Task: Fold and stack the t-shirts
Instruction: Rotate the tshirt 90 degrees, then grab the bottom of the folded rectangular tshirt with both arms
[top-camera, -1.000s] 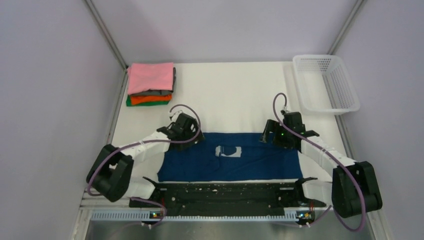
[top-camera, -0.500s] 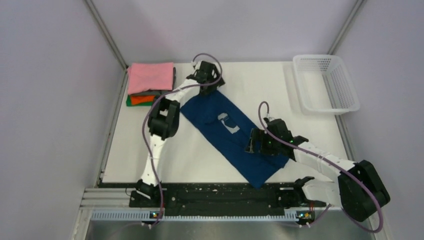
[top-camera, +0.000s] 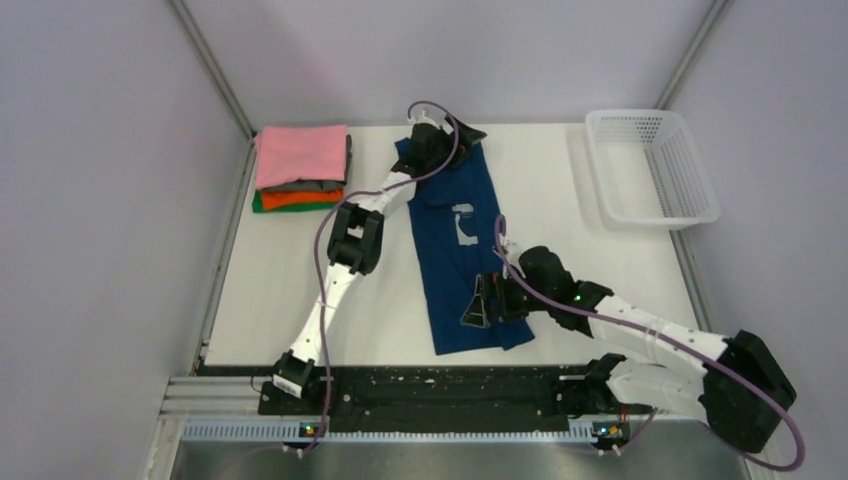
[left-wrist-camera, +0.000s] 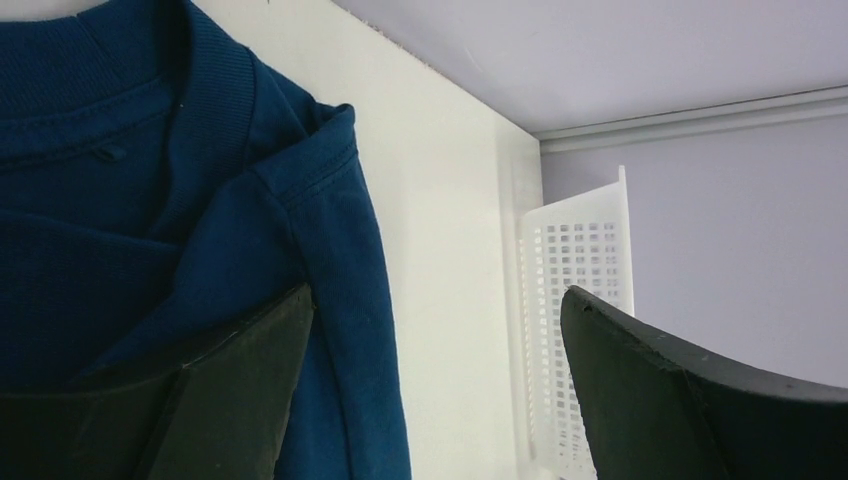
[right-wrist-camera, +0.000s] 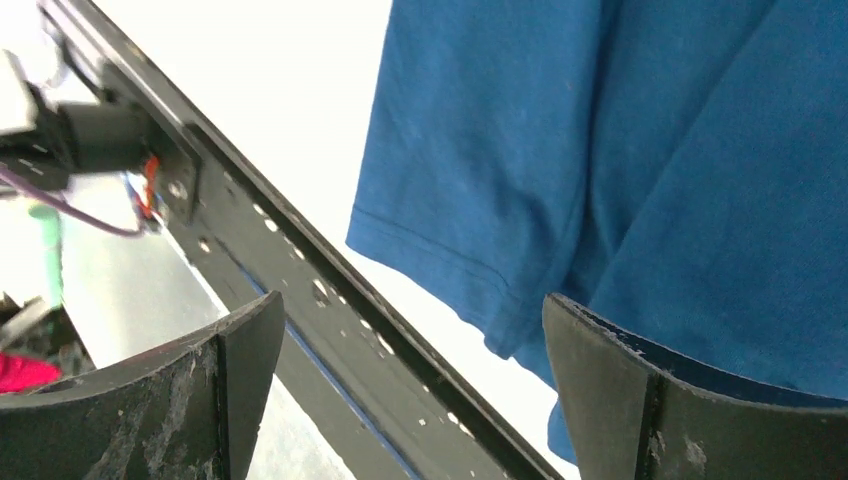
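Navy t-shirt (top-camera: 455, 250) lying as a long, narrow band down the centre of the top view, collar toward the upper edge and hem toward the lower. The left gripper (top-camera: 438, 140) is hovering over the collar end and the right gripper (top-camera: 478, 302) over the hem end; both are standing wide open, clasping nothing. The crosswise fold appears to be in hand: the next move is calling for a pinch on the hem, then carriage to the folded stack (top-camera: 300, 165) at upper left.
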